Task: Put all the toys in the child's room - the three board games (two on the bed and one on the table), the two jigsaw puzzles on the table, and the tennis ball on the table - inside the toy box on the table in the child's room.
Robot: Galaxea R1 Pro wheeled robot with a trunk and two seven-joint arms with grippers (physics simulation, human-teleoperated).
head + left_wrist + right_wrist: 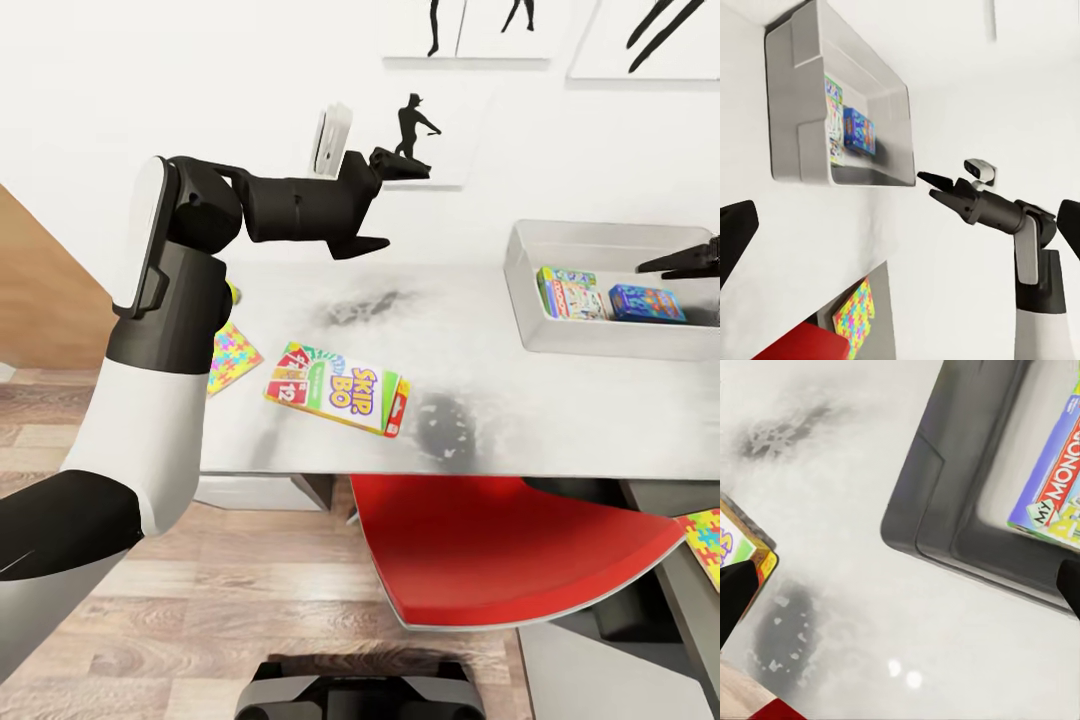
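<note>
Toy box already held two board games; the SKIP BO box lay mid-table. Both the left gripper and right gripper hung parted, empty. Next move, probably: grasp SKIP BO.

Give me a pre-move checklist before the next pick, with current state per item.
1. Left gripper empty and open above the table: ok.
2. Right gripper empty, jaws apart near the toy box: ok.
3. SKIP BO box flat on the table, nothing on it: ok.
4. Toy box has room: green-edged game and blue game inside, floor still free: ok.
5. All toys on the table: not ok, one jigsaw puzzle lies lower, beside the red chair.
6. Tennis ball location: on the table, partly hidden behind the left arm.
</note>
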